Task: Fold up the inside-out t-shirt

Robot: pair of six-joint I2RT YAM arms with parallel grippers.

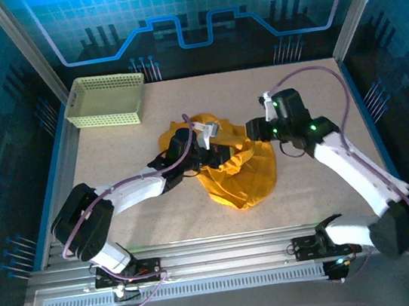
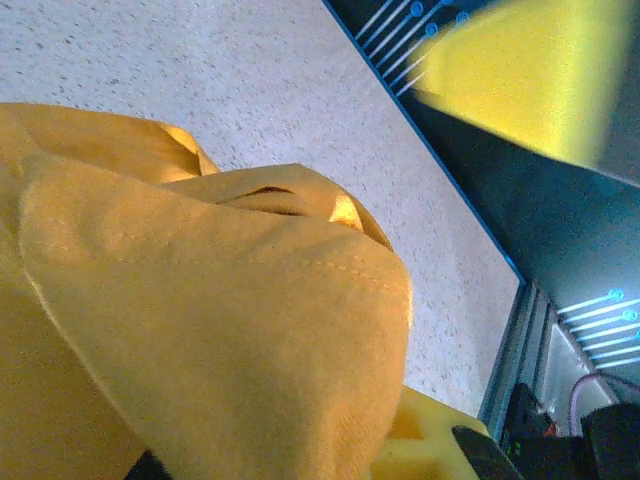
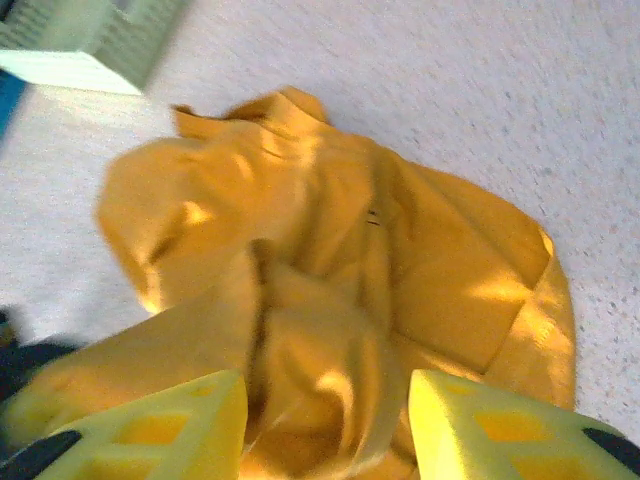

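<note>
Speckled beige tabletop (image 1: 113, 150), aluminium corner posts (image 1: 19, 42), slotted aluminium rail (image 1: 227, 260) at near edge, blue-lit wall panels (image 1: 191, 2) with circuit-line pattern.

Here's the counter (image 1: 112, 147), pale and speckled, with a blue edge down its sides and metal rails along the near edge. Near its middle lies the mustard-yellow t-shirt (image 1: 249, 173), crumpled in a loose heap, folds bunched up, with its lower part spread flat toward the near edge. In the far left corner sits a pale yellow-green mesh basket (image 1: 106, 100), well apart from the cloth.
</note>
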